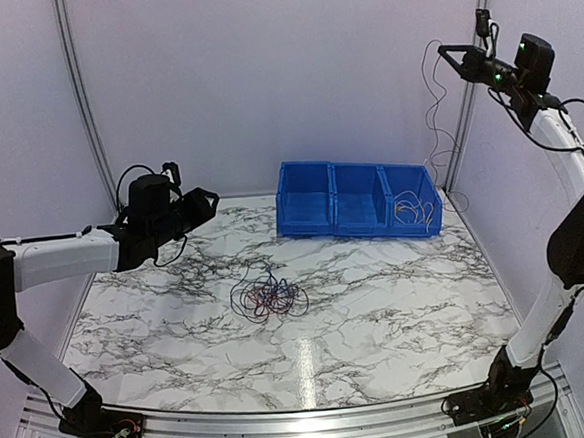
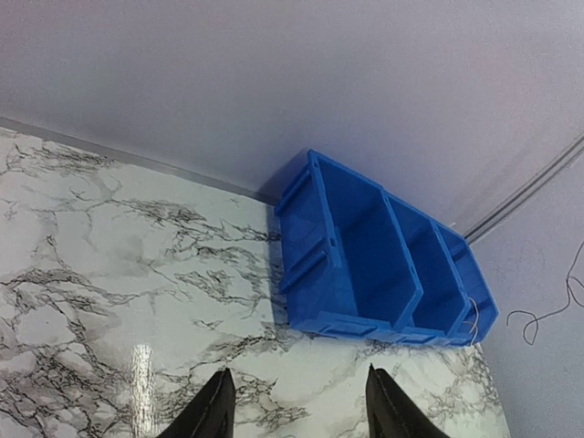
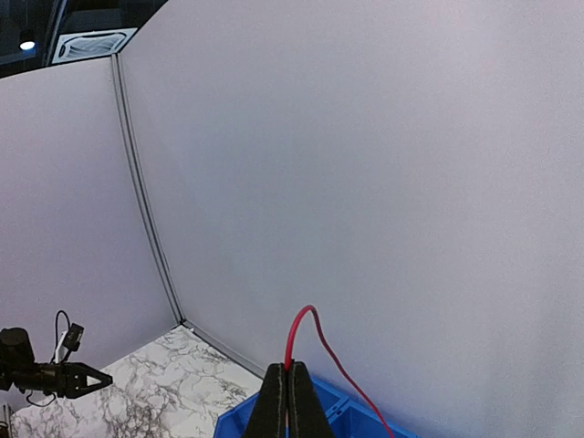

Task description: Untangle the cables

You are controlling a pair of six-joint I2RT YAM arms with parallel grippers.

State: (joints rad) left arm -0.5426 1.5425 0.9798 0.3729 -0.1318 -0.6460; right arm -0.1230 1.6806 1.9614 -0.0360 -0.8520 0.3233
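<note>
A tangle of thin cables (image 1: 267,296) in red, blue and dark colours lies in small loops on the marble table, mid-front. My right gripper (image 1: 444,51) is raised high at the back right, shut on a red cable (image 3: 306,328) that arcs up from between the jaws (image 3: 288,370). That cable (image 1: 430,119) hangs down towards the blue bin. More pale cables (image 1: 415,208) lie in the bin's right compartment. My left gripper (image 1: 205,200) hovers at the left, above and left of the tangle, open with nothing between its fingers (image 2: 297,406).
A blue bin (image 1: 356,199) with three compartments stands at the back of the table against the wall, and it shows in the left wrist view (image 2: 383,255) too. White walls close the back and both sides. A metal rail (image 1: 286,420) runs along the near edge.
</note>
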